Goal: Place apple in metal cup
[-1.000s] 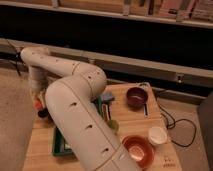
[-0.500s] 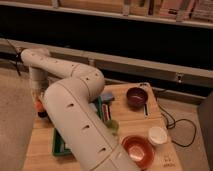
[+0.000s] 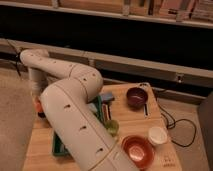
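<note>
- The pincer [image 3: 39,102] hangs low at the counter's [image 3: 150,120] left edge, behind the big white arm [image 3: 75,115]; I cannot tell whether it is apart or together.
- The apple [image 3: 38,106] shows as an orange-red patch right at the pincer; whether it is gripped is unclear.
- The metal cup is hidden, probably behind the arm.
- Risk: so near the edge, a slipped apple would likely roll off the counter.
- Open room lies mid-counter, between the green tray [image 3: 102,112] and the maroon bowl [image 3: 136,96].

We saw a light wooden bench [image 3: 135,126] carrying a maroon bowl [image 3: 136,97], an orange bowl [image 3: 137,151], a white cup [image 3: 157,135] and a green tray [image 3: 59,146]; the gripper [image 3: 38,106] hung at its left edge.
</note>
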`<action>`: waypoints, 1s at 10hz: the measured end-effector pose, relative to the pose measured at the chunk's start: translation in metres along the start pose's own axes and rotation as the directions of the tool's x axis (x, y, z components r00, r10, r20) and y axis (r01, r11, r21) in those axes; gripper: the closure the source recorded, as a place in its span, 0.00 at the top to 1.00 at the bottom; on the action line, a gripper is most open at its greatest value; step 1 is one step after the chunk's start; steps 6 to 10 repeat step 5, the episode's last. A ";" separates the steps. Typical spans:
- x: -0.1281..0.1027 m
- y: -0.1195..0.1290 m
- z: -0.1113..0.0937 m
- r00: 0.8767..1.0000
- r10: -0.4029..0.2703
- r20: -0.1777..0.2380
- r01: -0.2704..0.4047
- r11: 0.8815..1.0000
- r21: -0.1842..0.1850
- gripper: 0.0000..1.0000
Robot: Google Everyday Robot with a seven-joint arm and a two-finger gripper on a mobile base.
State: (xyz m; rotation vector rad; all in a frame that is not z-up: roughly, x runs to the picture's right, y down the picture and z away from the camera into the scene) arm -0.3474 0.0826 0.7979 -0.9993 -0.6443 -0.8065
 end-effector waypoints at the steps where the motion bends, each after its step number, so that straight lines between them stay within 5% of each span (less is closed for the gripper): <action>1: 0.000 0.000 0.000 1.000 0.000 -0.005 0.000 1.000 -0.006 0.80; 3: -0.002 0.001 0.000 1.000 -0.002 -0.023 0.001 1.000 -0.012 0.79; 5: 0.001 0.002 -0.002 1.000 0.003 -0.002 -0.003 1.000 -0.007 0.64; 10: 0.001 0.002 -0.002 1.000 0.003 -0.002 -0.003 1.000 -0.007 0.64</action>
